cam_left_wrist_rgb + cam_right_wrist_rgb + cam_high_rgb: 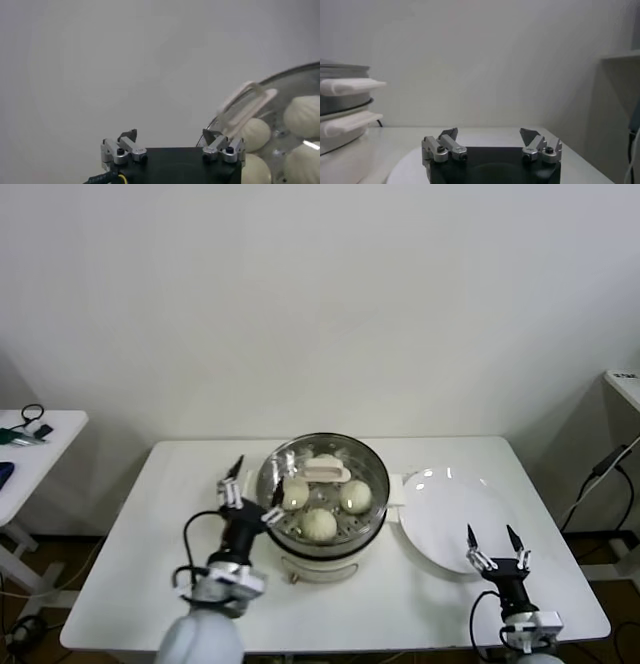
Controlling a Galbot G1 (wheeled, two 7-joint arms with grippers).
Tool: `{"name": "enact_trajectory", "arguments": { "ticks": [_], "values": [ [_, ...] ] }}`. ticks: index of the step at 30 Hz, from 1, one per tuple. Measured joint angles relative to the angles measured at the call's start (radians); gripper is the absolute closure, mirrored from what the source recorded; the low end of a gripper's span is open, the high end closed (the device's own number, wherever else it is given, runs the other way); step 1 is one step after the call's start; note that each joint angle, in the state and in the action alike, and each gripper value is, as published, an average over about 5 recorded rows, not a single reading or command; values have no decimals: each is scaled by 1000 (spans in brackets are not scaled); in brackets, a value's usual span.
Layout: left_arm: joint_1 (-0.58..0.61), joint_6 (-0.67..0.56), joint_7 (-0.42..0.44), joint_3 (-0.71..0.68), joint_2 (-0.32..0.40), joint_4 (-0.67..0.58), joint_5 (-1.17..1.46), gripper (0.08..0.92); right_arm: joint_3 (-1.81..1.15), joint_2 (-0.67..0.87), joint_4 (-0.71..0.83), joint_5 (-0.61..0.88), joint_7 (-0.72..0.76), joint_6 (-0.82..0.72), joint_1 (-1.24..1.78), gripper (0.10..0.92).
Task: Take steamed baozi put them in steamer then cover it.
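The steamer point(376, 476) stands mid-table on its white base point(318, 570). The clear glass cover sits on it, its cream handle point(326, 472) on top. Under the glass I see three baozi point(319, 525); a fourth shows partly behind the handle. My left gripper point(255, 490) is open and empty beside the steamer's left rim. In the left wrist view the gripper point(170, 135) is open, with the cover's handle point(247, 102) and baozi point(305, 115) just beyond its fingertip. My right gripper point(491, 542) is open and empty, low at the front right over the white plate's near edge.
A flat white plate point(440, 509) lies right of the steamer, touching its side handle. The right wrist view shows my right gripper point(489, 132) open above the plate point(405, 167), with the steamer's handles point(350, 86) off to the side. A side table point(30, 446) stands far left.
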State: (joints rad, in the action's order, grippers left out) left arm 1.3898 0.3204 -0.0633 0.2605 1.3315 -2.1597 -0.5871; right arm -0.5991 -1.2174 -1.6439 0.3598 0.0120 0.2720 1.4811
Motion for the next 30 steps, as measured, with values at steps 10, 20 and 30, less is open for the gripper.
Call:
{"name": "enact_trajectory", "arguments": {
  "ticks": [10,20,30],
  "values": [
    [160,-251,-26,277,-35,53,517,177,24,-12,10,-33,-6,13,-20,203],
    [228,-423,-19,345,-27,164,710,177,33,-12,23,-41,-10,19,-31,203],
    [255,-493,-14,368,-24,208,779,177,36,-12,25,-43,-10,20,-35,203]
  ]
}}
